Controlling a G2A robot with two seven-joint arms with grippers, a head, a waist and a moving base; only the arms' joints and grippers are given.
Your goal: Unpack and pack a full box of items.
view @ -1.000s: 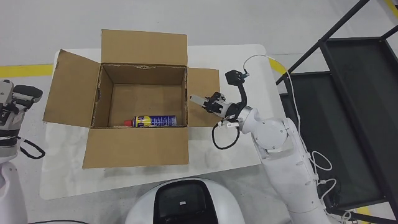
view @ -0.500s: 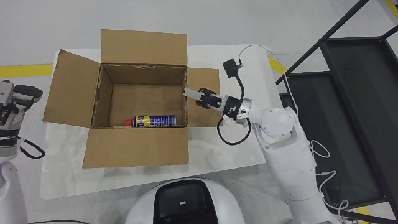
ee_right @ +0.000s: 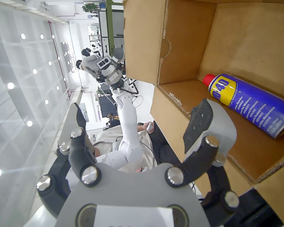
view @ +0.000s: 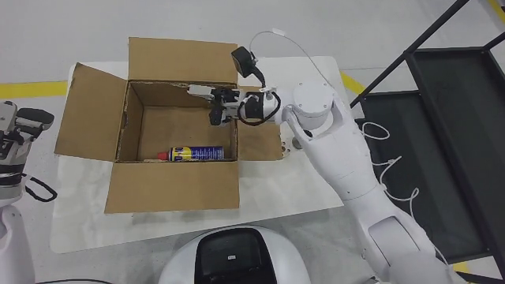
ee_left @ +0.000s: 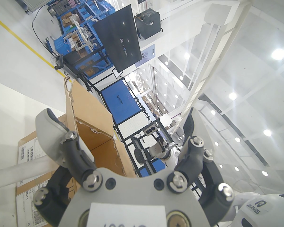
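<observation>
Lying along the box's point(view: 132, 122) near wall is the spray can point(view: 196, 154). Beyond it, the right gripper point(view: 203, 101) is hovering inside the far rim, spread wide and empty. It is probably lining up to unpack, which calls for a descent onto the can.

All four flaps point(view: 183, 61) of the box point(view: 170, 126) fold outward, leaving its mouth open. Inside, a spray can point(view: 193, 153) lies along the near wall; the rest of the floor is bare. The right end effector point(view: 203, 102), jaws spread, occupies the far right corner, seemingly above the rim.
</observation>
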